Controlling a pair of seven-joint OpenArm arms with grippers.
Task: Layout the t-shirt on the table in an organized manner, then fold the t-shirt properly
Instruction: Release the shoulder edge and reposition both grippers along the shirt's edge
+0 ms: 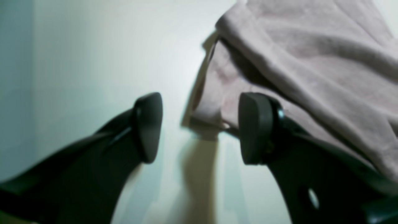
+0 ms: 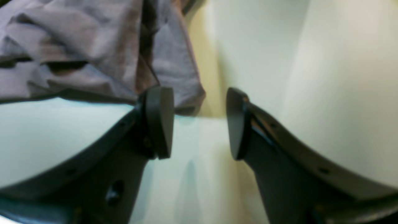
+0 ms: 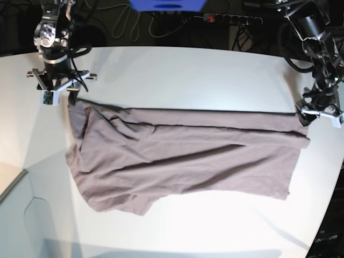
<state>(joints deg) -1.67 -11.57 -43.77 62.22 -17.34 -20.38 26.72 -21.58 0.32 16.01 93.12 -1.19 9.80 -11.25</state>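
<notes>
The mauve-grey t-shirt (image 3: 183, 156) lies spread lengthways across the white table (image 3: 172, 70), wrinkled, with a long fold line near its far edge. At the shirt's right end, my left gripper (image 3: 303, 114) stands low over the corner. In the left wrist view that gripper (image 1: 202, 129) is open, and a shirt (image 1: 295, 53) corner lies just beyond the gap, not clamped. My right gripper (image 3: 71, 97) is at the shirt's far left corner. It is open too (image 2: 198, 124), with the shirt (image 2: 93, 46) bunched just past its left finger (image 2: 160, 123).
Cables and a power strip (image 3: 231, 19) lie behind the table's far edge, beside a blue object (image 3: 166, 4). The table's curved edge runs along the front left (image 3: 16, 177) and down the right side (image 3: 333, 183).
</notes>
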